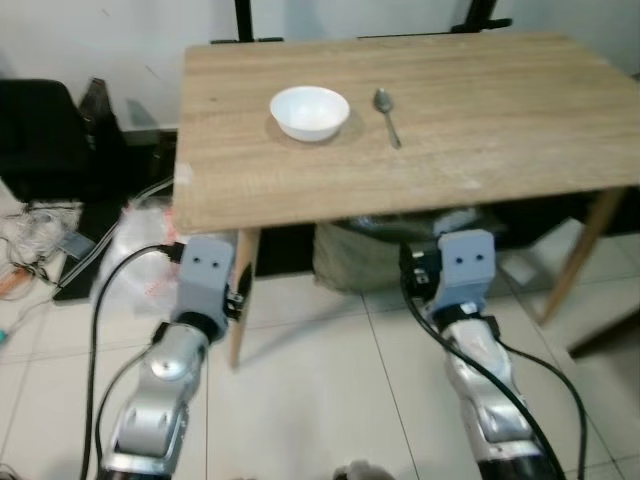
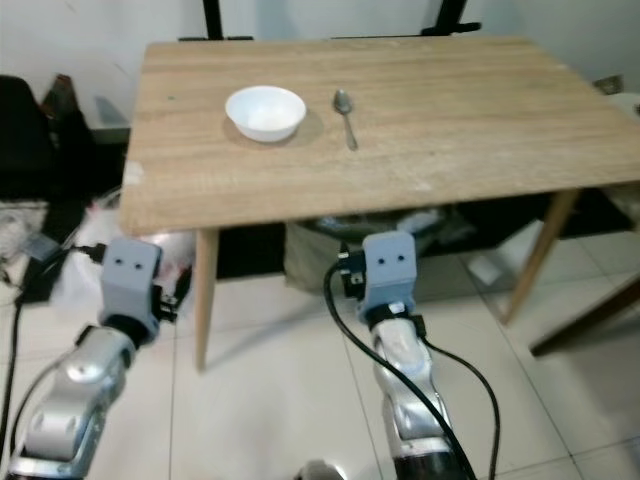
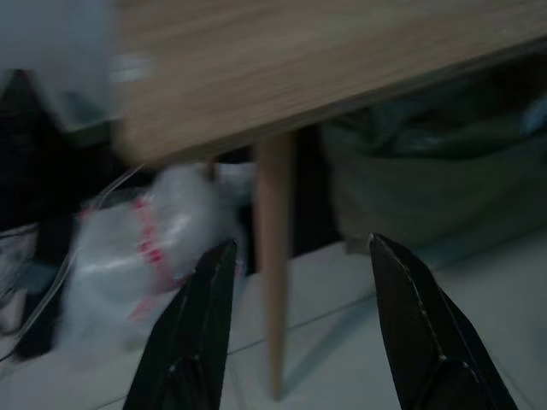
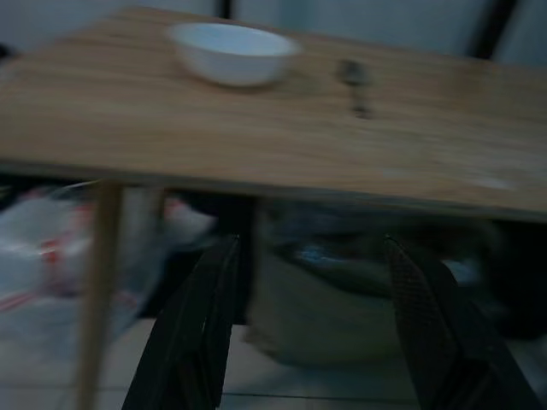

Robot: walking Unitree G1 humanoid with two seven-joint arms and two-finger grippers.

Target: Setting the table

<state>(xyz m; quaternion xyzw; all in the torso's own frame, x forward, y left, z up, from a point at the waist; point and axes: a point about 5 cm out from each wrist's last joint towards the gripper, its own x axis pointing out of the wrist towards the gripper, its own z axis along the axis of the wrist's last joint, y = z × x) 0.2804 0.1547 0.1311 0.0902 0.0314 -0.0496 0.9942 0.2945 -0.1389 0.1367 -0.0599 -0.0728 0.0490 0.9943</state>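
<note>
A light wooden table (image 1: 480, 130) on slim tapered legs spans the scene at 12 o'clock from the robot, standing on a pale tiled floor (image 1: 340, 380) against a white wall. Beneath it, toward 12 o'clock, sits a dark, slumped sack (image 1: 370, 250), and at 10 o'clock a crumpled clear plastic bag with red markings (image 3: 137, 248) lies on the tiles beside a tangle of cables (image 1: 40, 235) and a dark bag (image 1: 40, 130). The 2 silver arms reach forward below the table's near edge: the left gripper (image 3: 299, 337) hangs low at 11 o'clock, its 2 black fingers spread apart and holding nothing, with a table leg (image 3: 273, 265) seen between them; the right gripper (image 4: 312, 333) is at 1 o'clock, its fingers likewise parted and empty, pointing toward the table's edge and the sack below. On the tabletop, left of centre, a white bowl (image 1: 310, 112) rests upright. Just beside it, at the bowl's 3 o'clock and apart from it, a metal spoon (image 1: 387, 115) lies with its bowl end toward the wall and its handle toward the robot.
</note>
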